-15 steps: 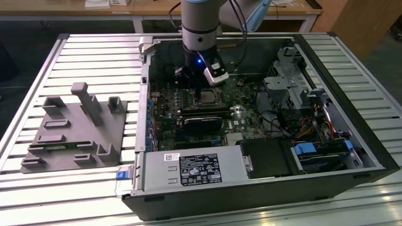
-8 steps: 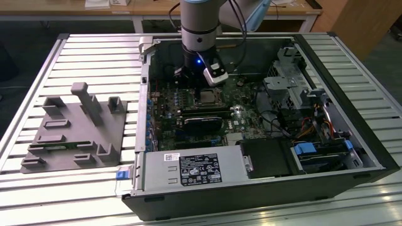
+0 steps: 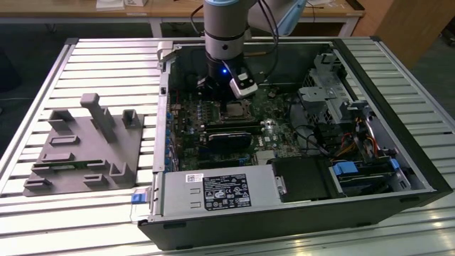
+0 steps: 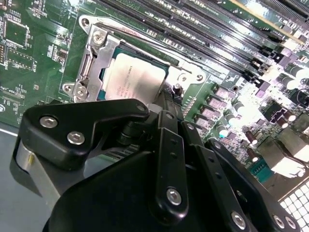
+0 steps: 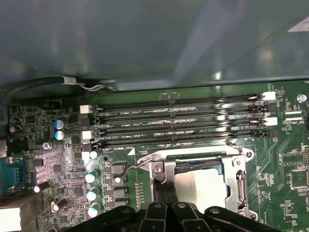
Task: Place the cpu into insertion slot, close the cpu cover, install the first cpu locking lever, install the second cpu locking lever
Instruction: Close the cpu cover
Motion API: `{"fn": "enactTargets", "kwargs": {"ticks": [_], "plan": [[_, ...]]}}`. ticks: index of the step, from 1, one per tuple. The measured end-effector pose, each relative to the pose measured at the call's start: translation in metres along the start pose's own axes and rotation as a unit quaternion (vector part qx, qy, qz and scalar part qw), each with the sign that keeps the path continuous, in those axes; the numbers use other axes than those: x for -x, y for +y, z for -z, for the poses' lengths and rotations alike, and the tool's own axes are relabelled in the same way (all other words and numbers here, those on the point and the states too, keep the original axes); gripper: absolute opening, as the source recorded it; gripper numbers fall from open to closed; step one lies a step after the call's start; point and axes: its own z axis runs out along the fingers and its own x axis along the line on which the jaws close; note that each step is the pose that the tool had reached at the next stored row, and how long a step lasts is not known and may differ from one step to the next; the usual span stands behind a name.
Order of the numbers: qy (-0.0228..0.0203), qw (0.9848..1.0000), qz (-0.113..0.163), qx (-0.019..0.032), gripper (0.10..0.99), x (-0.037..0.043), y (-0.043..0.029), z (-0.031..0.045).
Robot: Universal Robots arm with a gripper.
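An open computer case [image 3: 299, 221] lies on its side on a slatted metal surface [image 3: 71, 224]. This turns its green board upward, where 1 robot arm [image 3: 226, 32] can reach straight down into it. In the exterior view, taking the case's middle as the clock's centre, the arm reaches in at about 10 o'clock. A grey parts stand [image 3: 85, 149] sits outside the case at 9 o'clock, the exterior view's left.

In both wrist views the cpu [image 4: 133, 79] sits in the insertion slot [image 5: 193, 167], silvery top up. The cpu cover [image 5: 240, 186] appears lowered flat around it. The black jaws look drawn together with nothing visible between them. Their tips are at the socket's edge, probably to press there. A thin wire locking lever [image 5: 126, 167] juts out beside the frame; I cannot tell whether it is latched.
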Motion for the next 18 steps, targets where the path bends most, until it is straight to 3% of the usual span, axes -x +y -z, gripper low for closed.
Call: {"fn": "enactTargets", "kwargs": {"ticks": [9,14,18], "plan": [[-0.0005,1.0000,0.000,0.0009,0.106,0.0073,0.0010,0.0012],[-0.0003,1.0000,0.000,0.0002,0.106,0.0066,0.0007,0.0049],[-0.0012,1.0000,0.000,0.0002,0.106,0.0000,0.0002,0.0043]]}}
